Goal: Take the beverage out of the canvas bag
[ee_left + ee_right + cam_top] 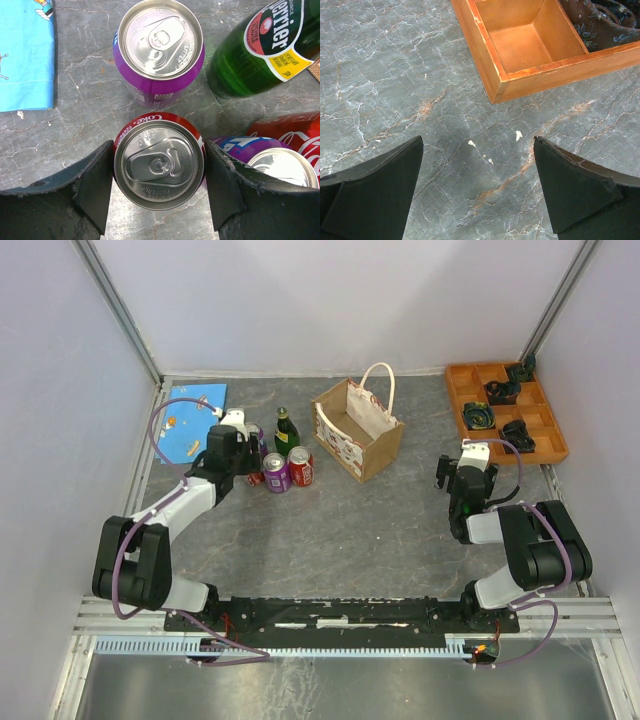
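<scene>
The tan canvas bag (357, 436) with white handles stands at the back middle of the table; it looks empty. My left gripper (247, 456) is left of the bag, among the drinks. In the left wrist view the left gripper (159, 150) is shut on an upright red Coke can (159, 167), with one finger (97, 180) against each side, and the can stands on the table. My right gripper (462, 478) is open and empty over bare table (478, 150), right of the bag.
Around the held can stand a purple can (159, 50), a green Perrier bottle (255, 55), a second purple can (277, 162) and another red Coke can (295, 131). A blue cloth (195, 418) lies at back left. An orange compartment tray (456, 390) sits at back right, with its corner (492, 70) ahead of the right fingers.
</scene>
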You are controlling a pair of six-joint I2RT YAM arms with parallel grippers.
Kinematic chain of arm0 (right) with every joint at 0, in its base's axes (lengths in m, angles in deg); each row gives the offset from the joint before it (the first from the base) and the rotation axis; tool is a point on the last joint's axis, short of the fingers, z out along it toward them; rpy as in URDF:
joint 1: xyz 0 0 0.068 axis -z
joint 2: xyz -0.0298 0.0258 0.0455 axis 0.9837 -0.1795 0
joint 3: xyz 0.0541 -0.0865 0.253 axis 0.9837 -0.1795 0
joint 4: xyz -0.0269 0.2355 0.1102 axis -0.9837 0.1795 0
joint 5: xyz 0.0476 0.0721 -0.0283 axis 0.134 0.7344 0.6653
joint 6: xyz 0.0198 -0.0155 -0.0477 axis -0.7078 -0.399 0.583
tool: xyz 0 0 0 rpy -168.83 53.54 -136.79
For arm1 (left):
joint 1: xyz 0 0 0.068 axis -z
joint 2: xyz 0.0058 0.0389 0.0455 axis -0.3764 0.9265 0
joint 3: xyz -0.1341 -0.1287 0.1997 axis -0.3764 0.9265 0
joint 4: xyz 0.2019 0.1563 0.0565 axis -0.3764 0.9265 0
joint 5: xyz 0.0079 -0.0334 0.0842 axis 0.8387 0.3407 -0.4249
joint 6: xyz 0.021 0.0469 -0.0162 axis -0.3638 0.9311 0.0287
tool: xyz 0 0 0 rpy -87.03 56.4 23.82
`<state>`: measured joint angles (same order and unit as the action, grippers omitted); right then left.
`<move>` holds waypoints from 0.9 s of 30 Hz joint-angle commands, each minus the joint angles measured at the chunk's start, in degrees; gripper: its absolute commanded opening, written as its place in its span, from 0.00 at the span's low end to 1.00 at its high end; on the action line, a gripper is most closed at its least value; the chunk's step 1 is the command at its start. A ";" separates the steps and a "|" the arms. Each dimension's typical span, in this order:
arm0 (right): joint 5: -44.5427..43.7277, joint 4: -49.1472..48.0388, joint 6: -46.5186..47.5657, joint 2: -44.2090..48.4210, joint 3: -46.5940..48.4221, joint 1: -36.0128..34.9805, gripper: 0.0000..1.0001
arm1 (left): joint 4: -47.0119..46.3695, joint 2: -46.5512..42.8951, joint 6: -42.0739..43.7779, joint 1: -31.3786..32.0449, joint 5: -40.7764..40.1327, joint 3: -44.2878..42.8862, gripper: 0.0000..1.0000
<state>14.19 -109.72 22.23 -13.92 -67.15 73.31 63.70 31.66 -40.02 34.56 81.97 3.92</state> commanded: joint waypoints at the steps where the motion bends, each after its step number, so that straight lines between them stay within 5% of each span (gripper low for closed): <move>1: -0.07 -2.80 0.00 0.42 1.53 0.02 0.99 | -0.30 -2.60 -1.35 0.16 -3.11 -2.06 0.49; 7: -0.13 -2.82 0.06 0.44 1.54 0.04 0.99 | 1.03 -3.00 -2.16 0.38 -4.27 -2.22 1.00; 19: -0.15 -2.77 0.03 0.45 1.54 0.07 0.99 | 0.91 -9.16 -3.57 0.38 -3.95 -4.51 0.99; 27: -0.16 -2.75 -0.01 0.43 1.55 0.02 0.99 | 7.64 -8.14 -1.93 0.25 -7.47 -14.56 0.99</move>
<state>14.19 -109.72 22.26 -13.92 -67.15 73.31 68.98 23.11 -41.13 34.80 76.92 -4.17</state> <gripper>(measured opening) 0.991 0.991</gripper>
